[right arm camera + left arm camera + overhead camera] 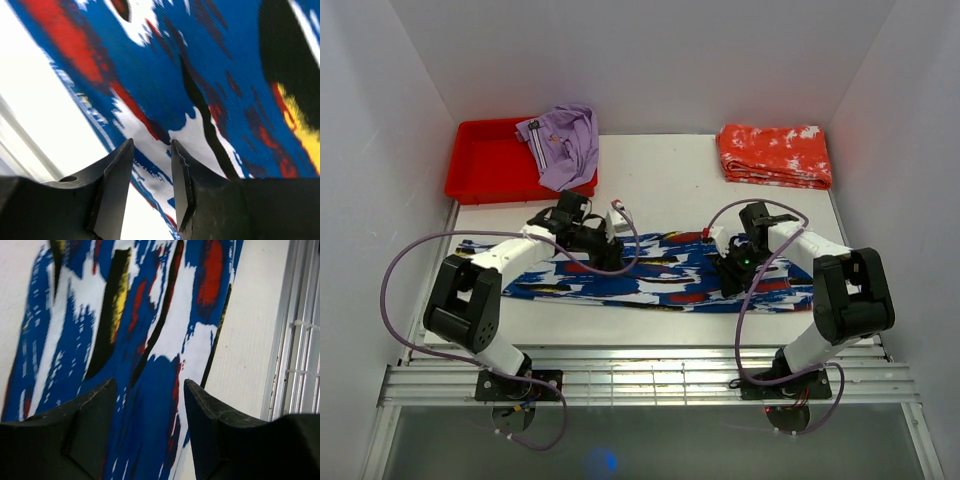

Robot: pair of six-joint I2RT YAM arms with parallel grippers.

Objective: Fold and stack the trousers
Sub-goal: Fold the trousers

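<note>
The trousers point(650, 272), in a blue, white and black streaked print with red and yellow patches, lie flat in a long band across the table. My left gripper point(605, 250) hangs over their left part, jaws open and empty, with the print point(150, 330) right below the fingers point(92, 410). My right gripper point(732, 272) hangs over their right part near the front hem, jaws open a little and empty, above the fabric point(200, 75).
A red tray point(485, 165) stands at the back left with a lilac garment point(565, 145) draped over its right rim. A folded orange-red garment with white splotches point(775, 153) lies at the back right. White walls enclose the table; a slatted rail point(650, 375) runs along the front.
</note>
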